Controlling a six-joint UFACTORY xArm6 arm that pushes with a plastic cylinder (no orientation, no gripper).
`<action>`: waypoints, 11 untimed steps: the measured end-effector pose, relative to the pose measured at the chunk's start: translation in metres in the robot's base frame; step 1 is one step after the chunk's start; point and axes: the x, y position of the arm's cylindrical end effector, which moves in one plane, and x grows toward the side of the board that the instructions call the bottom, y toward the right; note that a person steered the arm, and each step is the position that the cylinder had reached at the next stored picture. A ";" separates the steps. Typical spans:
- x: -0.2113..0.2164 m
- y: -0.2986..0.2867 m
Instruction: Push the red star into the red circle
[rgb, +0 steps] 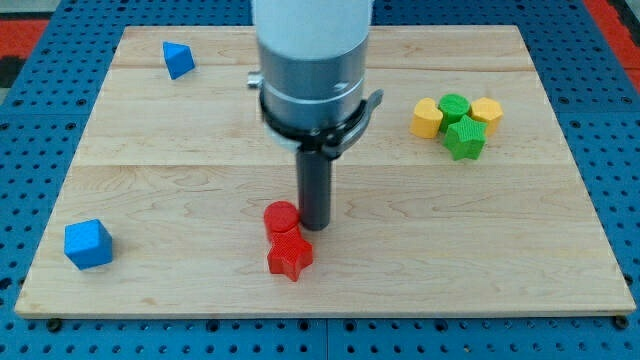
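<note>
Spreading across nearly the whole view, the wooden bench (180, 160) lies pale and planked on a blue pegboard (30, 120) that shows around its edges. Next in size, my arm's grey and white body (312, 60) comes down from the view's top at the middle, ending in a dark rod. My tip (315, 226) rests on the bench just to the view's right of the red circle (281, 216), touching it or very nearly so. I carry no jaws at all, only this rod, so nothing is clenched or grasped.

At the view's bottom left, well apart from everything else, sits a blue cube-like block (87, 244). Just below my tip and toward the view's bottom, the red star (289, 253) lies pressed against the red circle, the two touching, the circle on the star's upper side.

At the view's right, a tight cluster of four blocks touches together: a green star-like block (465, 139) at its lower edge, a yellow block (427, 118) on the left, a green round block (454, 105) at the top, and a yellow block of hexagon-like shape (486, 112) on the right. Smallest, a blue wedge-like block (178, 60) sits alone near the view's top left.
</note>
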 end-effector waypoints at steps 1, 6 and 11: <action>0.008 -0.042; 0.017 0.040; -0.006 -0.017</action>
